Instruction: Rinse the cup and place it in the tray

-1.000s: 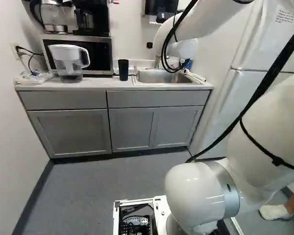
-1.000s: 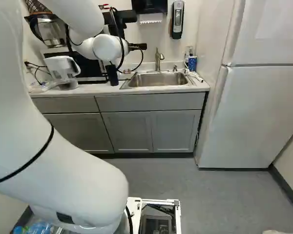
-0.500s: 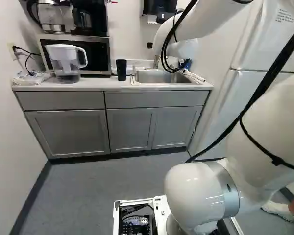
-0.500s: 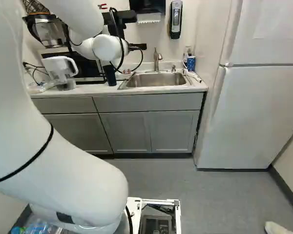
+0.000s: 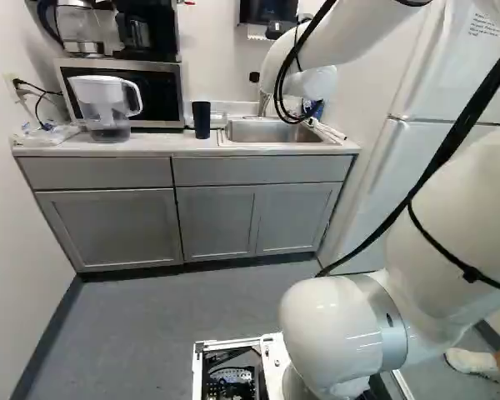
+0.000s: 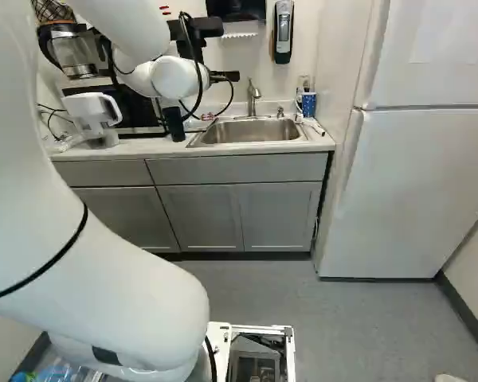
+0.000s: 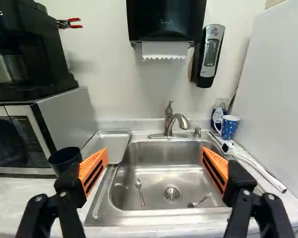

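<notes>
Dark cup (image 7: 65, 157) stands on the bench (image 7: 20, 191) by the sink edge (image 7: 102, 212), presumably for rinsing; gripper (image 7: 155, 153) spread wide, empty.

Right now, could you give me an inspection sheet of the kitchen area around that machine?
Surface: pale counter with a metal sink set in.
Job's things: dark cup upright on the counter; metal tray beside the sink; no water seen running from the tap.
Clutter: two spoons in the sink; pitcher by the microwave; dotted mug on the sink's far side from the cup.
Fingers: apart, nothing held.
Cables: black ones along the arm; cords at the wall outlet.
Surroundings: refrigerator; paper towel dispenser above the sink.
Spills: nothing seen.
</notes>
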